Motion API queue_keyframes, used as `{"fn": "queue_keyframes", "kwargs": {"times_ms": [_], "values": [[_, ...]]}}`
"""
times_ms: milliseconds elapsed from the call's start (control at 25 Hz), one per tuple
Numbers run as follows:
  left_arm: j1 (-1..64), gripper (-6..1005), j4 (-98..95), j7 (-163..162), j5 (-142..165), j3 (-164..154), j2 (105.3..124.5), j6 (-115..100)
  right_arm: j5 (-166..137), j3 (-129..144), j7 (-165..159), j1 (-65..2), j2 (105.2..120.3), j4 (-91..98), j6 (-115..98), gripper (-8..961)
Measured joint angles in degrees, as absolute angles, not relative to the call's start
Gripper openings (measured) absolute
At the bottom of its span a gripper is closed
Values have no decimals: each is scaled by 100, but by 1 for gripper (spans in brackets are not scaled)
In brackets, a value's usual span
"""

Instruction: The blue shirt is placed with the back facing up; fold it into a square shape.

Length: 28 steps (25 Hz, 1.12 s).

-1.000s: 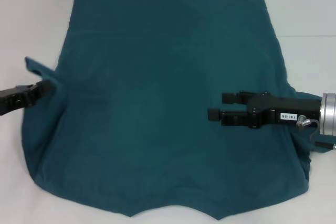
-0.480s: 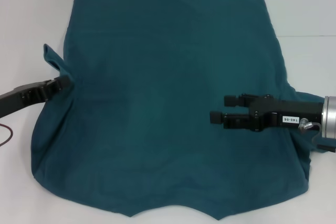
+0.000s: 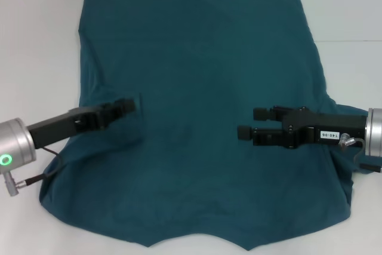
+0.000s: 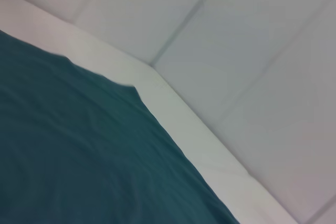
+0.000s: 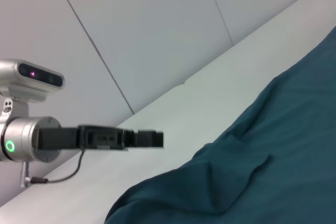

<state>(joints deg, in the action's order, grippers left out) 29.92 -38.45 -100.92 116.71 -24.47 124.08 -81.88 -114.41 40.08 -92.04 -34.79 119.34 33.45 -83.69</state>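
the left end effector (image 3: 126,106) is pinching the sleeve fold over the blue shirt (image 3: 197,46) - it should be laying it flat, edge straight - while the right end effector (image 3: 249,122), spread, is hovering opposite.

blue shirt (image 3: 197,88) soft matt cloth; table (image 3: 36,22) smooth matt white; pincer housings black plastic

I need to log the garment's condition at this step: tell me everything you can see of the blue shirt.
The blue shirt is dark teal, soft matte fabric, plain side up, spread over most of the white table. Its left sleeve is folded inward under the left gripper, leaving creases there. The right gripper is above its right half, fingers parted. No lettering shows.
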Motion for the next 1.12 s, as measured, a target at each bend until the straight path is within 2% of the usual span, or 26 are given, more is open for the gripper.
{"fn": "queue_keyframes", "kwargs": {"times_ms": [240, 640, 1000, 1120], "values": [[2997, 246, -3823, -9886, 11576, -2516, 12387, -8129, -11434, 3987, -9207, -3476, 11935, 3348, -8376, 914], [2806, 718, -3959, -9444, 11240, -2490, 12381, -7973, -11420, 3955, -9363, -3444, 11882, 3346, -8360, 913], [2496, 933, -4066, -8995, 11279, -2551, 12384, -7513, -11415, 3955, -9369, -3386, 11831, 3353, -8375, 913], [2377, 955, -4154, -8869, 11388, -2560, 12384, -7550, -11415, 3955, -9369, -3385, 11821, 3352, -8376, 913]]}}
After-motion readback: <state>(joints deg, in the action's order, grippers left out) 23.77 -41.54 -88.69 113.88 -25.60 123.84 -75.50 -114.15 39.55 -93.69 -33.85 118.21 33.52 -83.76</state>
